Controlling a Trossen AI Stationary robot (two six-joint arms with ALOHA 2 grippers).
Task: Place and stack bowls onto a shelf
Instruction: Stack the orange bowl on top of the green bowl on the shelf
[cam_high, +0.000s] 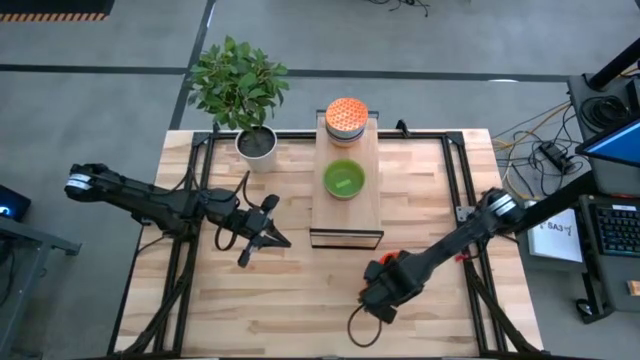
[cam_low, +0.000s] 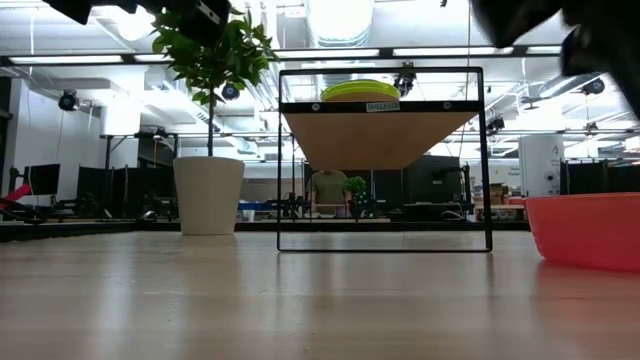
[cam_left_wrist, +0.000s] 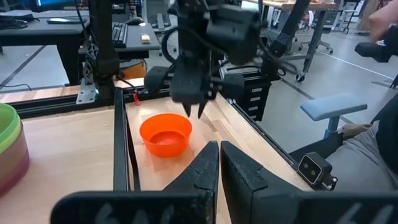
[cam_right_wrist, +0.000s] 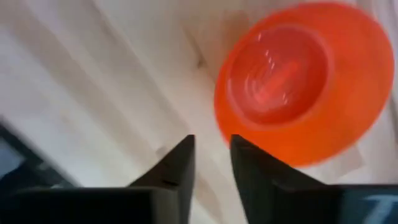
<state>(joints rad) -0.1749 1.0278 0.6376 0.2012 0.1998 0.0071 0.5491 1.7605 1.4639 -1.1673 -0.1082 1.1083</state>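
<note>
An orange-red bowl (cam_left_wrist: 165, 135) sits upright on the table's near right part; it also shows in the right wrist view (cam_right_wrist: 298, 87) and at the low view's right edge (cam_low: 585, 230). My right gripper (cam_left_wrist: 194, 112) hangs just above its rim, fingers pointing down with a narrow gap (cam_right_wrist: 211, 149), touching nothing. In the high view the gripper (cam_high: 385, 285) hides the bowl. The shelf (cam_high: 348, 205) carries a green bowl (cam_high: 344, 180) and a stack topped by an orange patterned bowl (cam_high: 346, 118). My left gripper (cam_high: 265, 235), shut, waits left of the shelf.
A white plant pot (cam_high: 257, 143) with a leafy plant stands at the far edge, left of the shelf. Dark metal rails (cam_high: 455, 170) run along both sides of the table. A cable loop (cam_high: 365, 325) lies near the right gripper. Bare wood lies near the front edge (cam_high: 290, 310).
</note>
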